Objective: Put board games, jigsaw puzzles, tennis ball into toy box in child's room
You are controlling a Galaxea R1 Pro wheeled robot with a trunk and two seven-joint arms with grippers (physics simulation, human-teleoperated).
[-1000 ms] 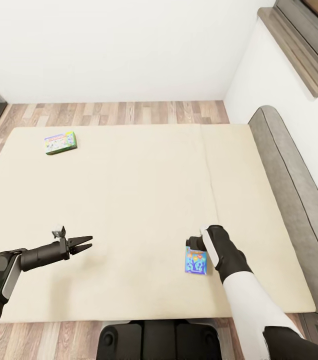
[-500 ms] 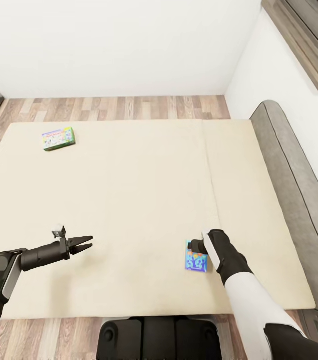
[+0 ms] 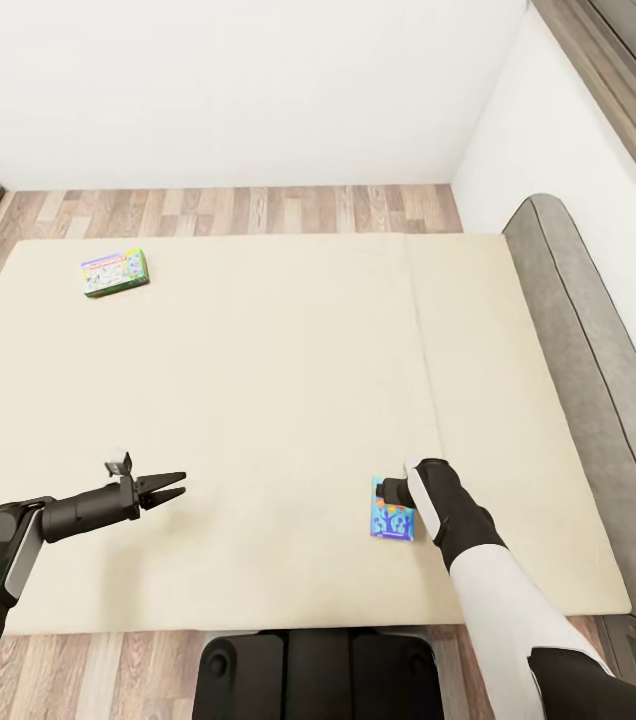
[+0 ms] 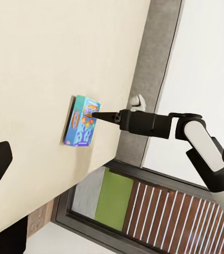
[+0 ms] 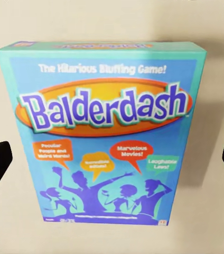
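a: where are the games?

b: 2 board games lie flat on the bed (image 3: pixel 288 380). the blue balderdash box (image 3: pixel 392 509) is near the robot, toward the right; the green-bordered box (image 3: pixel 115 273) sits at the far left corner, well apart.

a: and the grippers?

b: the right gripper (image 3: pixel 390 492) hangs over the blue box, fingers spread wide at either side, gripping nothing. whether it touches the box i can't quite tell. the left gripper (image 3: pixel 170 489) hovers over bare mattress, fingers spread wide, empty.

a: progress?

b: early, i'd judge. neither bed game is lifted, and the carry to the toy box is left to do.
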